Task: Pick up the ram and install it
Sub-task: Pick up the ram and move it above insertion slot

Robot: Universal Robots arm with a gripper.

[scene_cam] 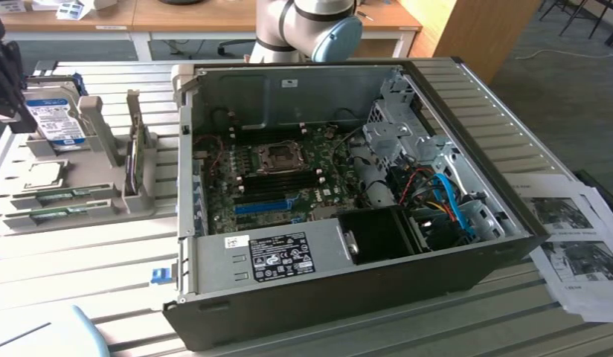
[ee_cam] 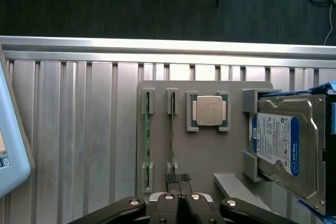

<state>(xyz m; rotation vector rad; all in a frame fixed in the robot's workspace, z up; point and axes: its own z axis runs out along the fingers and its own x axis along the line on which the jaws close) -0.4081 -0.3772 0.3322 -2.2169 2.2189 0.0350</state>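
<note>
Gripper [ee_cam: 178, 178] fingers pinched shut, empty, just by the ram [ee_cam: 172, 129]. Pickup step, I'd say; they need opening first.

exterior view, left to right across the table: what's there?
hard drive → open computer case → printed sheets. The parts in the grey rack overlap the drive, so they are left out.

Open black computer case [scene_cam: 336, 301] on ribbed aluminium table [scene_cam: 88, 256]. Printed paper sheets [scene_cam: 579, 245], exterior view's right. Blue-labelled silver hard drive [ee_cam: 286, 145] near square silver processor chip [ee_cam: 209, 110].
</note>
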